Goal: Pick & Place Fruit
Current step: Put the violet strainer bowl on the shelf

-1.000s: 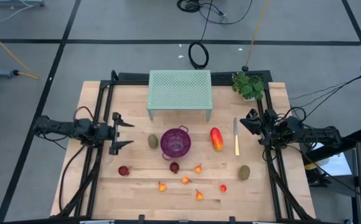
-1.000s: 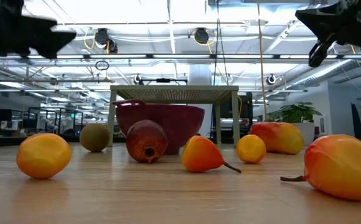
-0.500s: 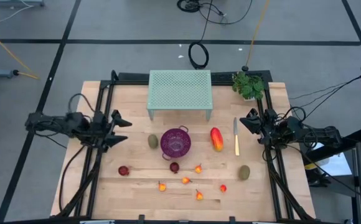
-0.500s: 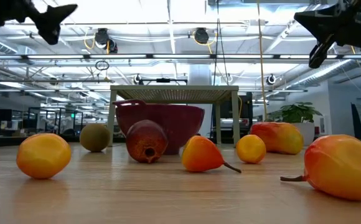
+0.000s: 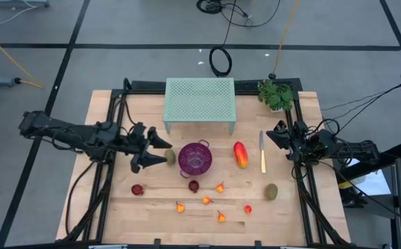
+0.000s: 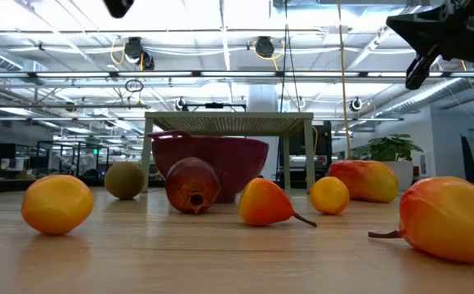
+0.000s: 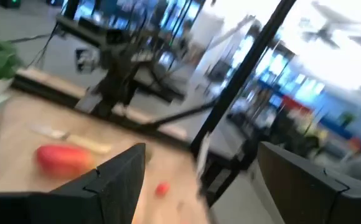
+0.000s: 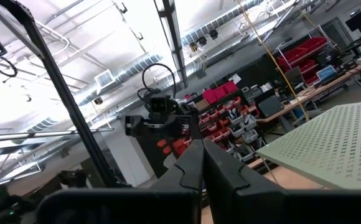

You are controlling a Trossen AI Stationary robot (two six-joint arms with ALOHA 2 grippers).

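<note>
1. On the wooden table (image 5: 117, 214), the left gripper (image 5: 157, 151) reaches in from the left side with its fingers spread apart, holding nothing; it hovers just beside the brown-green oval (image 5: 170, 158) that lies left of the purple mesh bowl (image 5: 195, 157).
2. Right of the bowl lies the red-orange oblong fruit (image 5: 240, 154), with the yellow-handled knife (image 5: 262, 153) just beside it on its far side.
3. Near the right edge sits a second brown-green oval (image 5: 272, 191).
4. Toward the front, two dark red balls (image 5: 137, 189) rest apart from each other, one at the left and one in front of the bowl, and several tiny orange-red fruits (image 5: 207, 200) are scattered across the front middle.
5. At the right edge, the right gripper (image 5: 278, 135) waits above the table with its fingers pressed together, empty.
6. Behind the bowl stands a pale green perforated stand (image 5: 200, 104), with a small green plant (image 5: 275, 95) at the back right corner.
</note>
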